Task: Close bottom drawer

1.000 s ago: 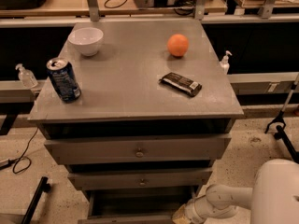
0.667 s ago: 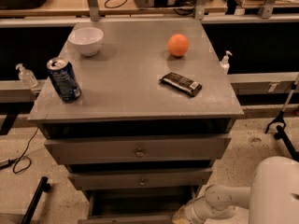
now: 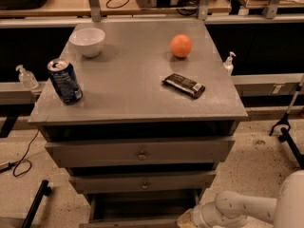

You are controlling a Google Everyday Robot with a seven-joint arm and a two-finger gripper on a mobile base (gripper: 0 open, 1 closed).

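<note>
The bottom drawer (image 3: 135,222) of the grey cabinet stands pulled out. Its dark inside shows at the lower edge of the camera view, and its front and knob are cut off by the frame. My white arm (image 3: 242,208) reaches in from the lower right. My gripper (image 3: 186,219) is at the drawer's right front corner, low against the frame's bottom edge. The two wider drawers above, the middle one (image 3: 142,182) and the top one (image 3: 140,152), sit further in than the bottom one.
On the cabinet top (image 3: 137,94) stand a white bowl (image 3: 87,41), a blue can (image 3: 64,81), an orange (image 3: 181,45) and a dark snack bar (image 3: 184,85). A black stand leg (image 3: 35,203) lies on the floor at left, another stand (image 3: 287,129) at right. Benches run behind.
</note>
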